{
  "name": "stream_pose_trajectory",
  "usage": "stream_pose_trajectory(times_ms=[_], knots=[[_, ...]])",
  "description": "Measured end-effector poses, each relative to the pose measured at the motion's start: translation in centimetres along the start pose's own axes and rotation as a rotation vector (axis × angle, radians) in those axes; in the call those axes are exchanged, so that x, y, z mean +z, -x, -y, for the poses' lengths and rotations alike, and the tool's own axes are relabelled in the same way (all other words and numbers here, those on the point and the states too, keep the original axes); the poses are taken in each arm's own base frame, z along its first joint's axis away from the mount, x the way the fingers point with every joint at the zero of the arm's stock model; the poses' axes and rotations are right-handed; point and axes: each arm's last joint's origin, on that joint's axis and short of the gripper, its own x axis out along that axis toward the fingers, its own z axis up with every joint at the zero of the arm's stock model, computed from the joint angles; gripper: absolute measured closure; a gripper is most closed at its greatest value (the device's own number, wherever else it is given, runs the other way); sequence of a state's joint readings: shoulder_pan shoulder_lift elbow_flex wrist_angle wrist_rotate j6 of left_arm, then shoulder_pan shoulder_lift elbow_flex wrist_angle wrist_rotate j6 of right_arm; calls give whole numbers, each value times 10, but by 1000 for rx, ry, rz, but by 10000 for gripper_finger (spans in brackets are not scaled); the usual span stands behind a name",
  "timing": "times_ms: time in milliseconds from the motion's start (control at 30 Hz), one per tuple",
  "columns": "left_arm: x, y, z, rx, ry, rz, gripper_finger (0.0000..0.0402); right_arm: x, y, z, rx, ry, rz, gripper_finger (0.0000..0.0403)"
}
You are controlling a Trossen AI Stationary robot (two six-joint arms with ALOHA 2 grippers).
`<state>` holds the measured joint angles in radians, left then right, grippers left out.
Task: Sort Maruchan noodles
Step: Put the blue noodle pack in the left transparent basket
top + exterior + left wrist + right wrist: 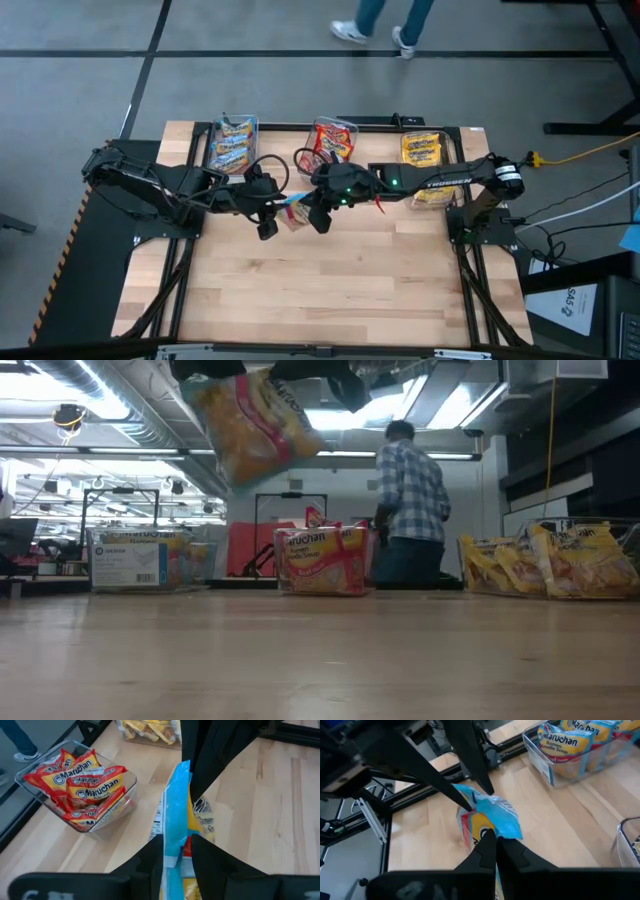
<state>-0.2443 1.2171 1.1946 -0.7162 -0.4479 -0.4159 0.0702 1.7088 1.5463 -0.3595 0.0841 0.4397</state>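
One Maruchan noodle packet, blue-edged with a yellow and red face, hangs high above the middle of the table between both grippers; in the low view the packet hangs tilted. My left gripper comes at it from the table's left and my right gripper from the right; only the right is shut on it. More noodle packets lie sorted in three clear bins along the far edge. My left gripper has the packet between its two fingers, seen edge-on at its blue edge, slanting down from the table's left. The packet is lifted clear of the table. My right gripper pinches the packet's crinkled blue end between its shut fingers, slanting down from the table's right. The packet's body hangs below, clear of the table.
Along the far edge stand the left bin with blue packets, the middle bin with red ones and the right bin with yellow ones. A person stands beyond the far edge. The near half of the wooden table lies bare.
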Motion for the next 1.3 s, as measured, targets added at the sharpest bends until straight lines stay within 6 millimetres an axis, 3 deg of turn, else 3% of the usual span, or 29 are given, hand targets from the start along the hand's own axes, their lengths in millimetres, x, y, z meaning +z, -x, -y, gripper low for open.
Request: stream_pose_trajectory(times_ms=[300, 667, 800, 1000, 1167, 1300], knots=[[2, 0, 1, -12, 5, 15, 271, 4, 0, -2, 17, -2, 37, 403], [3, 0, 1, 0, 7, 34, 263, 13, 1, -7, 103, 19, 127, 403], [3, 0, 1, -8, 5, 29, 289, 13, 1, -7, 102, 19, 124, 403], [3, 0, 1, 10, 4, 36, 389, 13, 1, -7, 102, 18, 123, 403], [3, 0, 0, 23, 4, 40, 400, 13, 1, -7, 93, 8, 123, 393], [2, 2, -2, 45, -2, 38, 401, 13, 1, -5, 47, 6, 142, 349]])
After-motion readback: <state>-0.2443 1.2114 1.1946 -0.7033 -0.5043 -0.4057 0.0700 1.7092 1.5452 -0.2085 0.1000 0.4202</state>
